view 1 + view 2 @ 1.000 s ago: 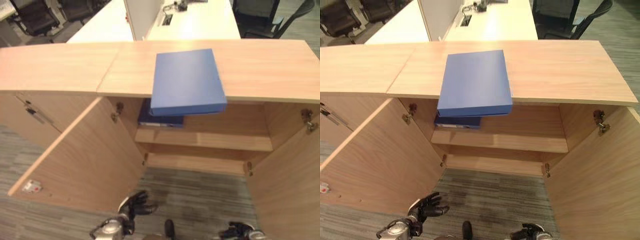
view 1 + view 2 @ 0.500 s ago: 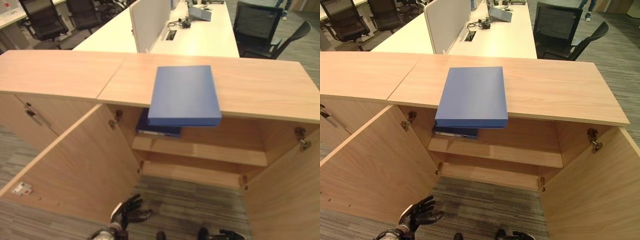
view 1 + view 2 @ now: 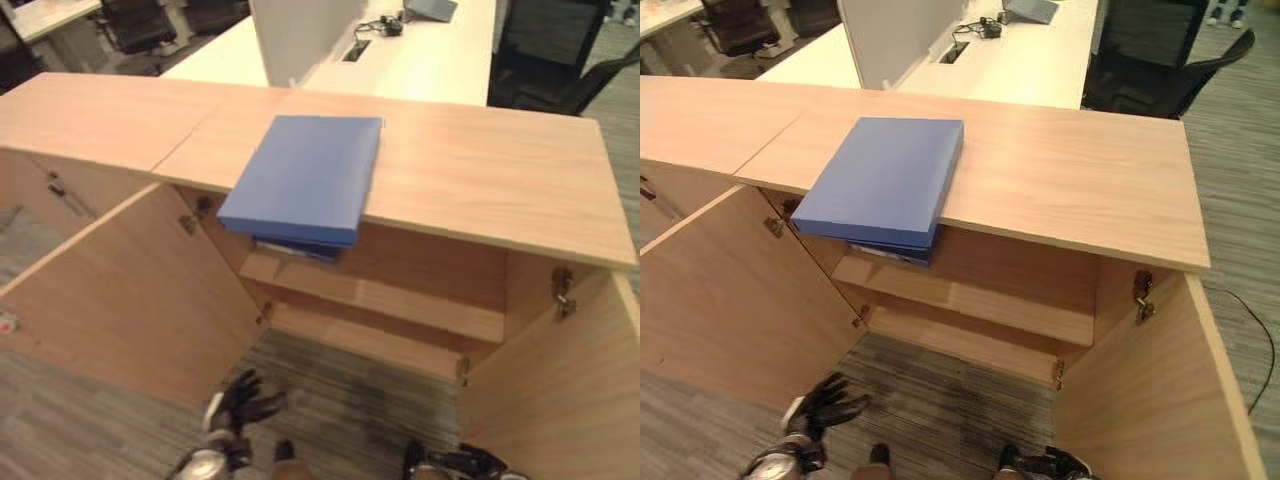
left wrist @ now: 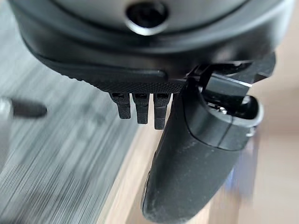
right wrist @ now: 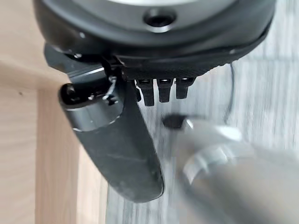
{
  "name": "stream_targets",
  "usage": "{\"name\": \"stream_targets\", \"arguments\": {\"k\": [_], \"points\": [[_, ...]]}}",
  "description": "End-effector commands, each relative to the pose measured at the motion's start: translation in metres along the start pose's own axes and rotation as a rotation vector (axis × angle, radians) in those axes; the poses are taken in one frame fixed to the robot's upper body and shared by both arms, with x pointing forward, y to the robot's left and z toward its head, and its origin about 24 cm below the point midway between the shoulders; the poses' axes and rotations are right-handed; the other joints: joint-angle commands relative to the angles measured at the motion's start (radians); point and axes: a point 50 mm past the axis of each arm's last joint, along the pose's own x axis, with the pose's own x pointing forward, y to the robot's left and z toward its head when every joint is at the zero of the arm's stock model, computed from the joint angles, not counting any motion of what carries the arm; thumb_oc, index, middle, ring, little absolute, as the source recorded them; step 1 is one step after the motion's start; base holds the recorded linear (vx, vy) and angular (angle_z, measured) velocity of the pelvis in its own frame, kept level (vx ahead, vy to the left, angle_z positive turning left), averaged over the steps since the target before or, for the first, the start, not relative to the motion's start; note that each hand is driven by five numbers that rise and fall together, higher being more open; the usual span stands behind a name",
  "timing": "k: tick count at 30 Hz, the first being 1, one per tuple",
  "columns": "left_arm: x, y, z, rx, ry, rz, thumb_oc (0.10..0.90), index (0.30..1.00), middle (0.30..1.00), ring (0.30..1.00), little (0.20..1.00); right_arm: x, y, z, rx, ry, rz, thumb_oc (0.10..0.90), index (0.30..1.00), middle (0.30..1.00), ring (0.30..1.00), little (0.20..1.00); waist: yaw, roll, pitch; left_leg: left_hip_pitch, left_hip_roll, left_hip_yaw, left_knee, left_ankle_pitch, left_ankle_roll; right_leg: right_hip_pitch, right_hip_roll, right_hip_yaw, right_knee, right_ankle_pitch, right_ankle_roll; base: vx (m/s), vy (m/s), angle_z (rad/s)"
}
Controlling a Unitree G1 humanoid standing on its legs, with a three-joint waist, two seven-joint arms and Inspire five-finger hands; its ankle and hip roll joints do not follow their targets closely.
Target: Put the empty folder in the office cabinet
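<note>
While the folder (image 3: 303,178) is lying flat on the counter (image 3: 480,170), its near end jutting past the edge, the left eye view is showing the cabinet (image 3: 130,290) standing with both doors swung wide and a second folder (image 3: 295,246) resting on the shelf (image 3: 390,295) just beneath. Low over the carpet, the left hand (image 3: 238,397) is hanging with fingers spread, holding nothing. Turning to the right eye view, the right hand (image 3: 1065,463) is sitting at the bottom edge, well apart from the folder. Both wrist views are showing each hand with straight fingers, empty. Judging by this, the pickup and the shelving are both waiting to be done.
</note>
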Motion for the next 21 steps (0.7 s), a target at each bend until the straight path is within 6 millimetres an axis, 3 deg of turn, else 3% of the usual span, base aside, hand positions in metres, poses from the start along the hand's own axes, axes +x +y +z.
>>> {"name": "stream_targets", "arguments": {"k": [1,2,6,14,16,21], "points": [[-0.001,0.019,0.067,0.012,-0.285,0.051,0.8,0.9,0.9,0.9,0.9,0.0,-0.003,-0.007,0.013,0.039,-0.012,0.8,0.9,0.9,0.9,0.9,0.001,0.011,0.007,-0.012,0.001,0.052,-0.002,-0.086,0.002,0.072,0.017,0.013,-0.032,-0.01,0.061,0.05,-0.05,0.15],[-0.001,0.018,0.065,0.031,-0.277,0.042,0.8,0.9,0.9,0.9,0.9,0.0,-0.003,-0.01,0.017,0.05,-0.02,0.8,0.9,0.9,0.9,0.9,0.007,0.009,0.007,-0.025,-0.024,0.02,0.003,-0.091,0.002,0.08,0.025,0.005,-0.051,-0.005,0.057,0.06,-0.044,0.11],[-0.003,0.019,0.062,0.047,-0.265,0.042,0.8,0.9,0.9,0.9,0.9,-0.001,-0.002,-0.02,0.05,0.075,-0.019,0.8,0.9,0.9,0.9,0.9,0.006,0.012,-0.017,0.013,-0.022,0.02,-0.076,-0.068,-0.001,0.104,0.038,-0.019,-0.086,0.004,0.067,0.1,-0.003,0.04],[-0.029,0.045,0.089,-0.011,-0.442,0.198,0.8,0.9,0.9,0.9,0.9,-0.002,0.003,-0.033,0.062,0.108,-0.007,0.8,0.9,0.9,0.9,0.9,0.022,0.024,-0.043,0.1,-0.027,0.001,-0.203,-0.036,-0.012,0.148,0.046,-0.025,-0.112,-0.001,0.069,0.06,0.028,0.0],[-0.039,0.056,0.095,-0.034,-0.493,0.278,0.8,0.9,0.9,0.9,0.9,-0.003,0.005,-0.037,0.055,0.124,-0.001,0.8,0.9,0.9,0.9,0.9,0.026,0.023,-0.047,0.111,-0.025,-0.001,-0.209,-0.039,-0.015,0.158,0.047,-0.029,-0.122,0.001,0.071,0.05,0.023,0.04],[-0.08,0.106,0.12,-0.009,-0.69,0.721,0.8,0.9,0.9,0.9,0.9,-0.005,0.007,-0.05,0.065,0.16,-0.01,0.8,0.9,0.9,0.9,0.9,0.053,0.002,-0.061,0.131,-0.019,-0.011,-0.22,-0.053,-0.023,0.186,0.051,-0.037,-0.155,0.003,0.076,0.05,0.008,0.1]]}}
